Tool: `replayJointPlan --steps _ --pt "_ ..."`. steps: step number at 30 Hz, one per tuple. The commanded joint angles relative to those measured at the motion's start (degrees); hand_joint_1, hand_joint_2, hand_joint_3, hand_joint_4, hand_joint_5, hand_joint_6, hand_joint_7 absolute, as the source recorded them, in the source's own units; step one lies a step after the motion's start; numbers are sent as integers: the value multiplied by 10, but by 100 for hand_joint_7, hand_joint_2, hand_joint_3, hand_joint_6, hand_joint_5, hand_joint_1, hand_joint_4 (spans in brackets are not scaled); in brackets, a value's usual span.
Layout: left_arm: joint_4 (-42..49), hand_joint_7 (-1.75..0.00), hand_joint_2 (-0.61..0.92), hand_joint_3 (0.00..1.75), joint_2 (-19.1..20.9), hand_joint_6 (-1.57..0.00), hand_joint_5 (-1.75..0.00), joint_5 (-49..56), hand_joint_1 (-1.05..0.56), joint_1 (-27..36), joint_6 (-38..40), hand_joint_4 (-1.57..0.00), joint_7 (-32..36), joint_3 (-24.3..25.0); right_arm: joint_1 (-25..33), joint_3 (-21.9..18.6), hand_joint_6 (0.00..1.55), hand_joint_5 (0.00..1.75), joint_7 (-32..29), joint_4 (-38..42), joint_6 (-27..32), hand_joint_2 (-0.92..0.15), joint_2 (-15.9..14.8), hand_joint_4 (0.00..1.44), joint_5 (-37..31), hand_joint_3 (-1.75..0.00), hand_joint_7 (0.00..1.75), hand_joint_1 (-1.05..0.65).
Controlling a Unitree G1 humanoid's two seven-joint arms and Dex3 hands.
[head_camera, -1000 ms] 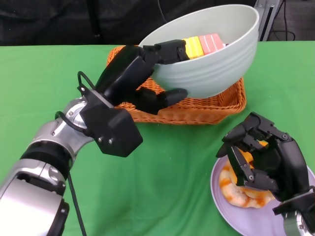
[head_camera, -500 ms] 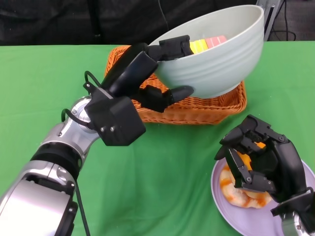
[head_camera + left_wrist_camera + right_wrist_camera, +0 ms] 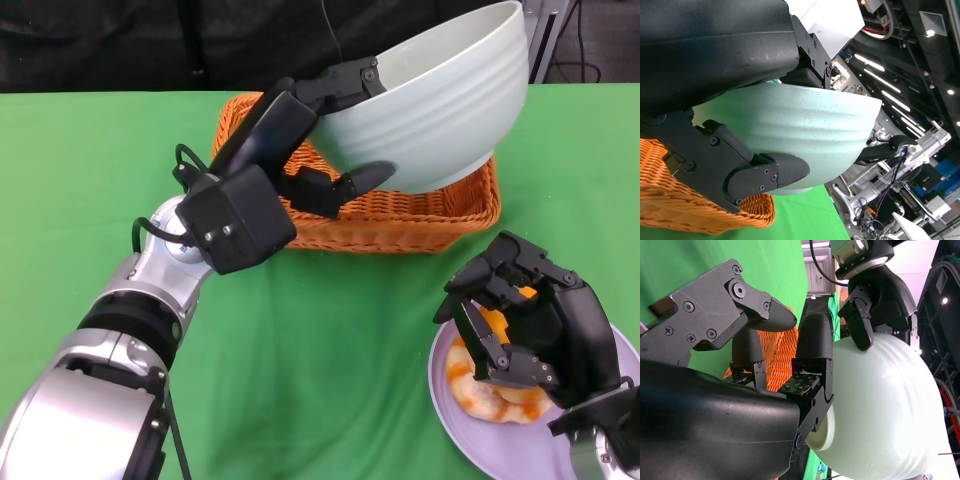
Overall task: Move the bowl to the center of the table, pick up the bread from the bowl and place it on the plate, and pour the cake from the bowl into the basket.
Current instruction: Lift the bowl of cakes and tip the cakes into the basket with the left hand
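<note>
Your head view looks down from above onto the green surface [image 3: 330,340], taking in both hands with the bowl [image 3: 440,110] and basket [image 3: 400,215] at the far side. Your right wrist view sits close behind the right hand [image 3: 790,385] and faces across to the bowl [image 3: 880,410] and the left hand [image 3: 865,305] on it. Your left wrist view sits hard against the left hand [image 3: 755,125], with the bowl's [image 3: 805,130] underside and the basket [image 3: 700,210] just beyond; all three views share the bowl and basket.

Each silver forearm ends in a black robot hand, left [image 3: 290,150] and right [image 3: 530,325]; blocky screw-studded casings, thin black cable looping at the left wrist
</note>
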Motion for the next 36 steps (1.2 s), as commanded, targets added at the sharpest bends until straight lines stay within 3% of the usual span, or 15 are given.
replayJointPlan --steps 1,6,11,24,36 --pt "5 -162 65 104 -8 -59 -175 -33 -10 -29 21 -63 -15 23 -2 -4 63 161 -2 5 -10 -51 0 76 4 -107 133 -9" --pt "11 -165 66 102 -21 -57 -175 -61 -11 -36 71 -68 -37 49 -7 -5 63 161 5 14 -19 -51 0 75 8 -110 133 -8" --pt "14 -155 69 96 -36 -63 -175 -101 -10 -40 109 -73 -69 82 -9 -7 64 160 1 20 -26 -50 1 76 3 -111 133 -9" --pt "10 -154 70 94 -58 -67 -175 -165 -9 -49 186 -72 -122 136 -8 -5 62 162 2 21 -22 -50 1 74 4 -113 135 -8" --pt "4 -151 58 108 -65 -71 -172 -192 -11 -56 248 -73 -145 162 -8 -4 61 163 6 21 -20 -51 4 73 9 -112 137 -6"
